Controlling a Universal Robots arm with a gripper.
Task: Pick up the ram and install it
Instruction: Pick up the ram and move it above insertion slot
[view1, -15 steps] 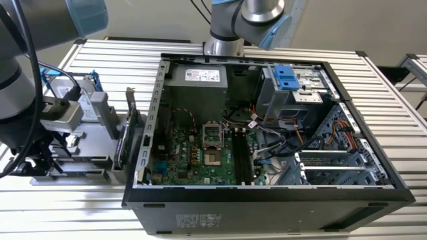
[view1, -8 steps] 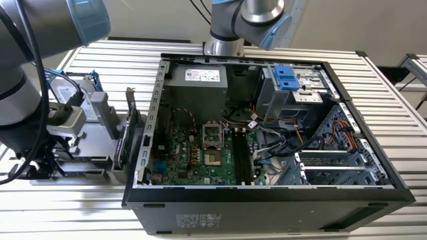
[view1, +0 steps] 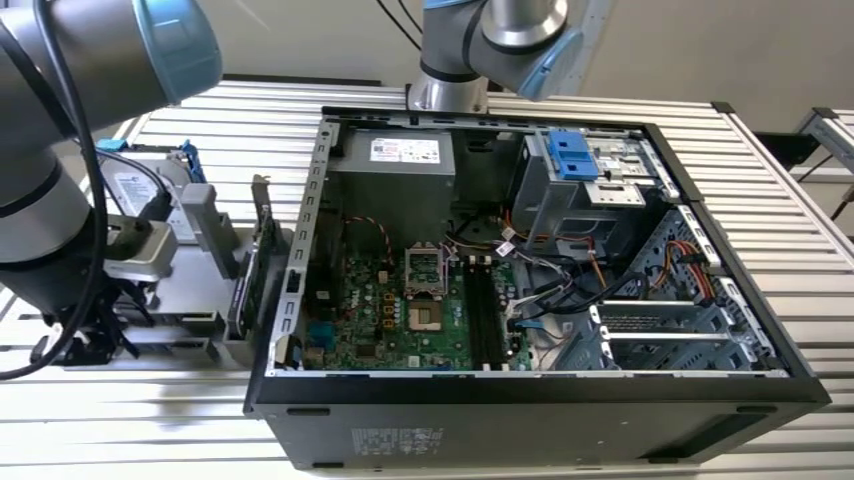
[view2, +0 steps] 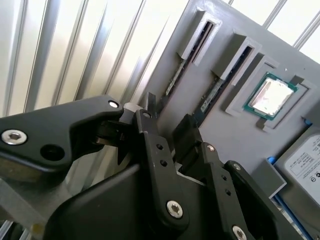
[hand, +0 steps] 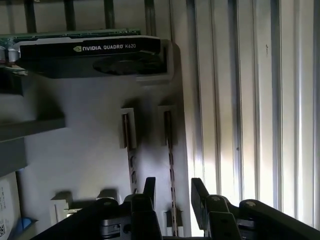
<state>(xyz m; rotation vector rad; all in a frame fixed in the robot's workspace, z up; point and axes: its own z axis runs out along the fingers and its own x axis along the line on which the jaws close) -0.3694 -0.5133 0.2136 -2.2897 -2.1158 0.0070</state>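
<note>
Two ram sticks stand on edge in slots of a grey holder (hand: 90, 135). In the first wrist view one ram stick (hand: 171, 150) lies near the holder's edge and the other ram stick (hand: 131, 150) lies beside it. My gripper (hand: 174, 189) is open just above the holder, its black fingers (hand: 199, 192) on either side of the line of the edge-side stick without touching it. In the second wrist view the same gripper (view2: 167, 117) is open below that ram stick (view2: 174, 85). In the exterior view my arm (view1: 134, 250) hangs over the holder at the left.
The open computer case (view1: 534, 390) lies in the middle, with the motherboard (view1: 387, 310) and its long black memory slots (view1: 481, 320). The holder also carries a graphics card (hand: 90, 55), a processor chip (view2: 269, 96) and a hard drive (view1: 134, 190). A second arm's base (view1: 447, 90) stands behind the case.
</note>
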